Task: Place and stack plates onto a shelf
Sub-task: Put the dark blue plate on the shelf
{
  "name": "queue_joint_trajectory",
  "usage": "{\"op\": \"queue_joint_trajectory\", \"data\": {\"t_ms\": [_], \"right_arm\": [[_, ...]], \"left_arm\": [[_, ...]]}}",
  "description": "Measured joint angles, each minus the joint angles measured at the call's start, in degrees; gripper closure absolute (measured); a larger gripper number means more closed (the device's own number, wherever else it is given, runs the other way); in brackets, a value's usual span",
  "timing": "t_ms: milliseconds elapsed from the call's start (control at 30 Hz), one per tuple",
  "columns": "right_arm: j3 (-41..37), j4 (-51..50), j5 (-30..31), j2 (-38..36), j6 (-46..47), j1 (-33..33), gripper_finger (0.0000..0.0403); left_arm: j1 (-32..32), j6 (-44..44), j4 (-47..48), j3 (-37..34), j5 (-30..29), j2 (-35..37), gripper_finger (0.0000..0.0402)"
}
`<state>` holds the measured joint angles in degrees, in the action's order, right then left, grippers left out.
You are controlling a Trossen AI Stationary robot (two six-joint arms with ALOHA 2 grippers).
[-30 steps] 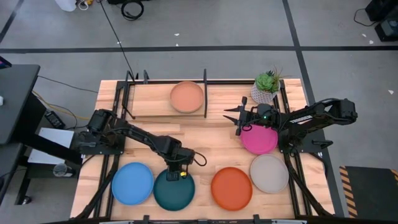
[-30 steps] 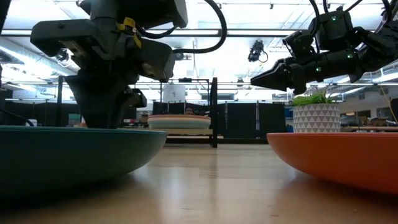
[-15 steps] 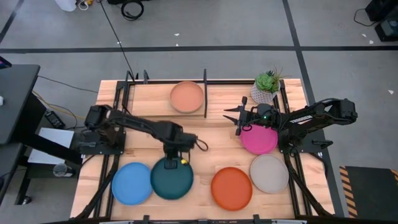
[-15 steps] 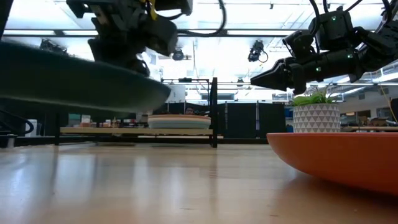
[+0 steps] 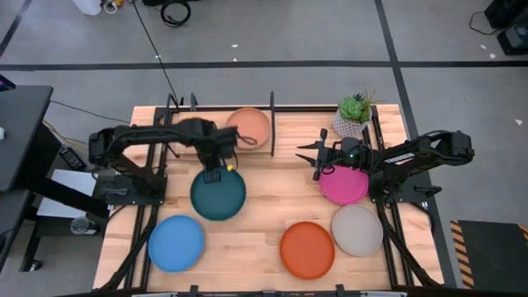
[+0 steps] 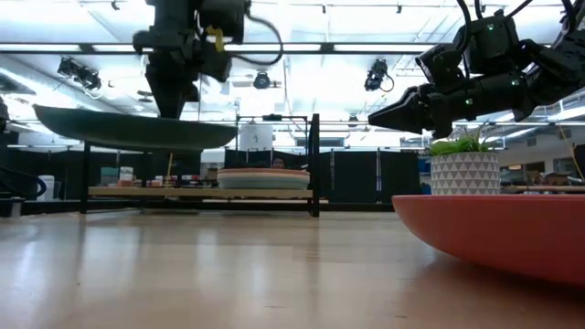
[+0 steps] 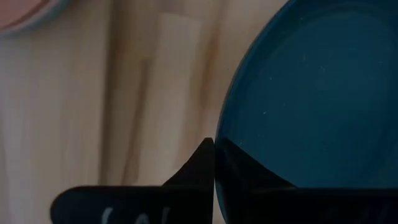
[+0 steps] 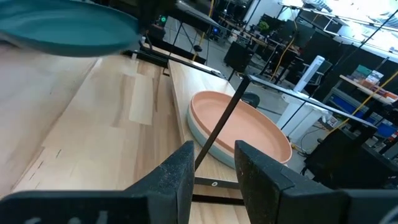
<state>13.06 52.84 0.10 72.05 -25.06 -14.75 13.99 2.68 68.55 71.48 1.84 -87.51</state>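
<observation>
My left gripper [image 5: 216,171] is shut on a dark teal plate [image 5: 218,195], held above the table in front of the black shelf [image 5: 272,124]. In the low view the plate [image 6: 137,128] hangs level under the gripper [image 6: 178,102]. A peach plate [image 5: 248,128] tops a small stack resting in the shelf; the right wrist view shows the peach plate [image 8: 239,130] on a paler one. My right gripper [image 5: 310,160] is open and empty, hovering right of the shelf, above the magenta plate's [image 5: 346,186] far-left side. The bright blue [image 5: 176,242], orange [image 5: 307,249] and grey [image 5: 357,229] plates lie on the table. My left gripper pinches the teal plate's far rim [image 7: 219,144] between its two fingers, one on the upper face and one on the outer side. The fingers come from above, pointing down. The plate is lifted clear of the table and hangs about level toward the near side.
A small potted plant [image 5: 355,115] stands at the far right, behind my right arm. The shelf's thin divider bar [image 8: 217,134] crosses in front of the stack. Bare wood lies between the shelf and the near row of plates.
My left gripper has lifted the teal plate clear of the table beside the bright blue plate and carried it up and toward the far edge and a little left, to just before the shelf. The plate stays about level.
</observation>
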Motion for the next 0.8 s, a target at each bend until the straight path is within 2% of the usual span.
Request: {"op": "queue_joint_trajectory", "data": {"t_ms": [267, 600, 800], "right_arm": [[0.00, -0.17, 0.00, 0.00, 0.00, 0.01, 0.0282], [0.00, -0.39, 0.00, 0.00, 0.46, -0.01, 0.0282], [0.00, -0.42, 0.00, 0.00, 0.48, 0.00, 0.0282]], "left_arm": [[10.74, 0.93, 0.42, -0.79, 0.05, -0.01, 0.0388], [19.43, 4.98, 0.70, -0.79, 0.04, -0.01, 0.0387], [24.89, 10.13, 1.31, -0.79, -3.21, -0.01, 0.0387]]}}
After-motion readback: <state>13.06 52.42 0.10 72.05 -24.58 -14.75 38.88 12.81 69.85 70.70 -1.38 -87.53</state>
